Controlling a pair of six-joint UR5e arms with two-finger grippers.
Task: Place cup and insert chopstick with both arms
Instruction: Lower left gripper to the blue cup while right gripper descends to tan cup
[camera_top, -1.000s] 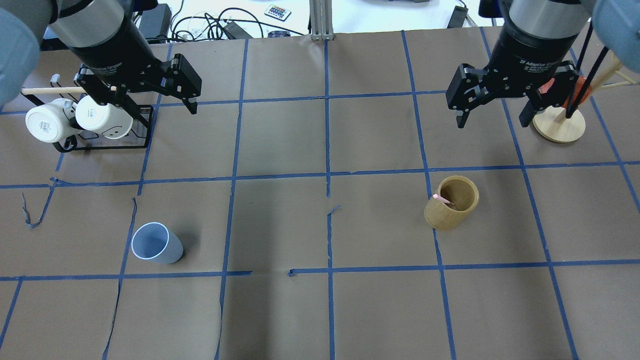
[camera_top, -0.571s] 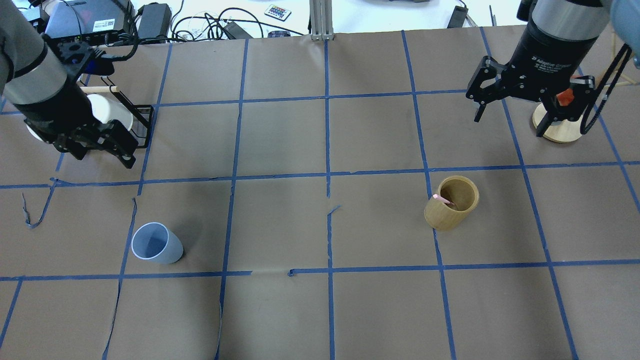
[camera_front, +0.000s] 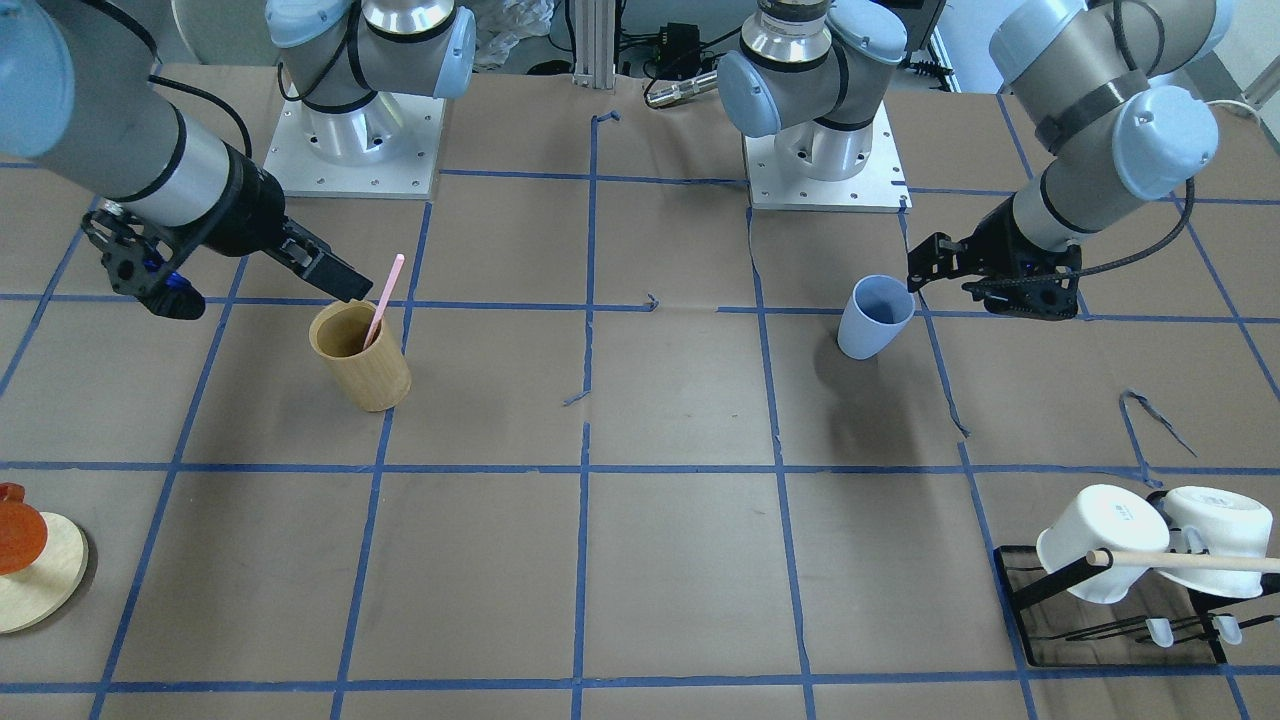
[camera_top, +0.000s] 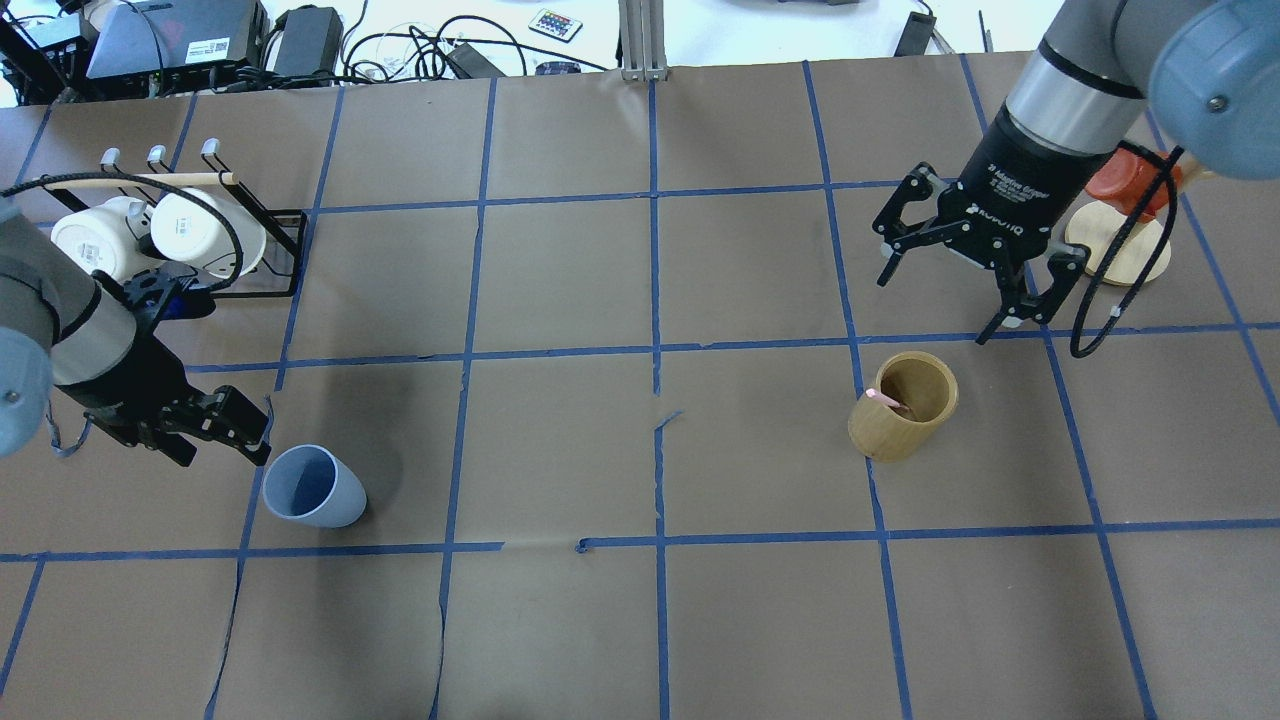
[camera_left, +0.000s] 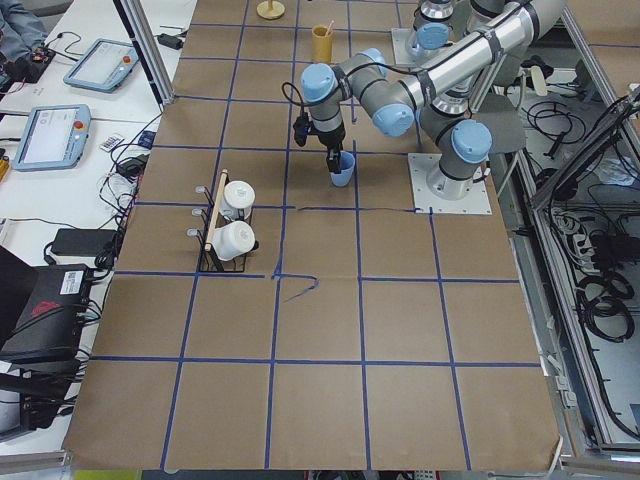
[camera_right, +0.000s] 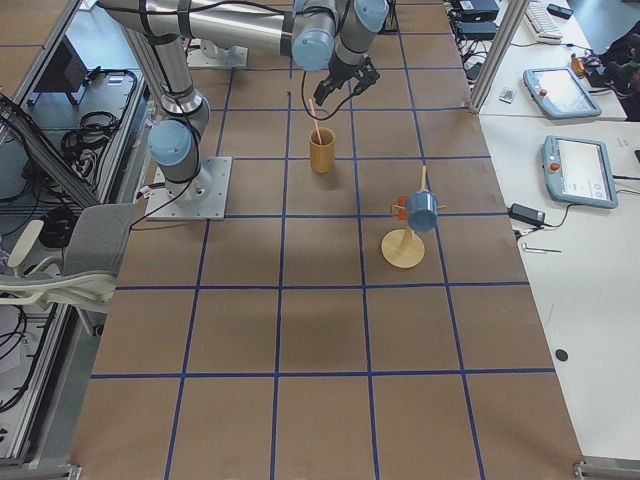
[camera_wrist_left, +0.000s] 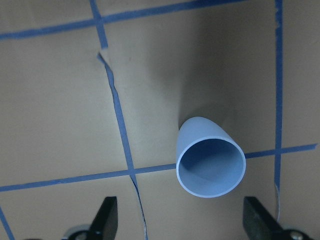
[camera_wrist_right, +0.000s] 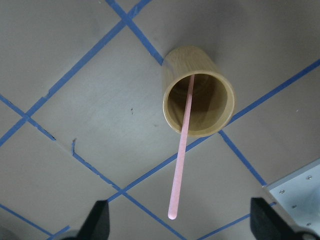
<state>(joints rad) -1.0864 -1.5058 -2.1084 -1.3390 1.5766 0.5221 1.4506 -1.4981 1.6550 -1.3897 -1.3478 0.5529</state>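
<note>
White lettering on the body of the right hand (camera_top: 935, 310) appears to read "ROBOTIQ"; no other writing is legible.

The pale blue plastic cup (camera_top: 315, 490) stands upright on the brown-paper worktop (camera_top: 560, 270), which is gridded with blue tape. The thin pink chopstick (camera_front: 385, 295) leans inside the cylindrical wooden holder (camera_top: 900, 410).

Left hand (camera_top: 228, 452): fingers spread wide and empty, just beside the cup and not touching it. A second ago it was up at the black wire rack (camera_top: 300, 252), which holds two white mugs (camera_top: 205, 232).

Right hand: fingers spread wide and empty, near the holder. It has come away from the round wooden stand (camera_top: 1125, 255) carrying an orange-red cup (camera_top: 1120, 180).

Nothing stands between either hand and its object
</note>
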